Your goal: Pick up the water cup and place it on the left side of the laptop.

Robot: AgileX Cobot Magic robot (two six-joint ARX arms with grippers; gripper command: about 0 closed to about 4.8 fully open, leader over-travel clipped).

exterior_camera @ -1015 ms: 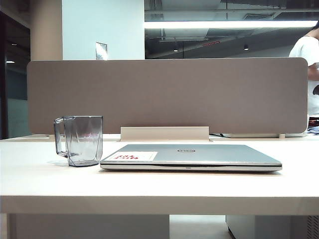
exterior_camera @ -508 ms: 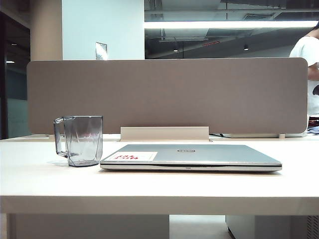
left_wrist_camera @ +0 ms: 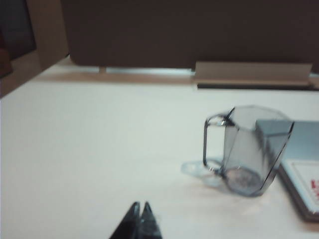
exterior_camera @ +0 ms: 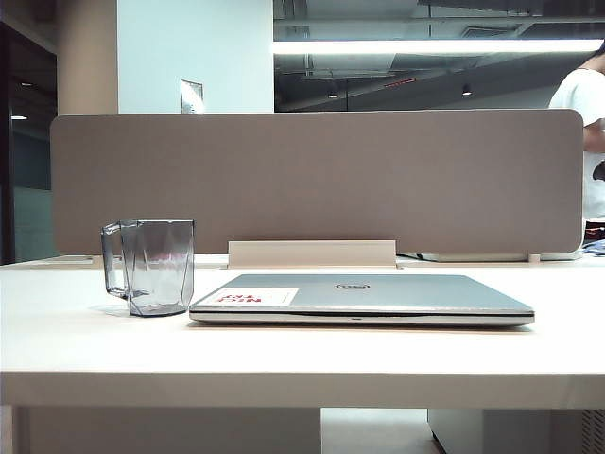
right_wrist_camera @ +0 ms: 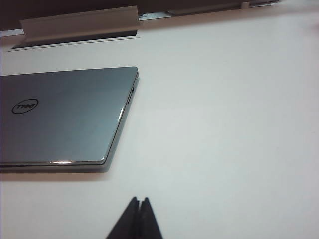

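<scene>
A pale cream desk (exterior_camera: pixel 312 355) carries a closed, thin silver-grey laptop (exterior_camera: pixel 361 298) with a dark round logo and a white sticker with red print on its lid, lying flat near the middle of the desk; a clear grey-blue faceted plastic water cup (exterior_camera: pixel 151 266) with a thin angular loop handle stands upright just beside the laptop's left edge, handle turned away from it, towards the desk's left edge; this looks like the spot the task names, so the placing appears done; the left gripper (left_wrist_camera: pixel 139 209) hangs above bare desk, apart from the cup, its dark fingers pressed together and holding nothing; the right gripper (right_wrist_camera: pixel 139 201) hovers off the laptop's right front corner, fingers likewise pinched together and empty; a taupe fabric partition (exterior_camera: pixel 317 180) runs along the desk's far edge.
</scene>
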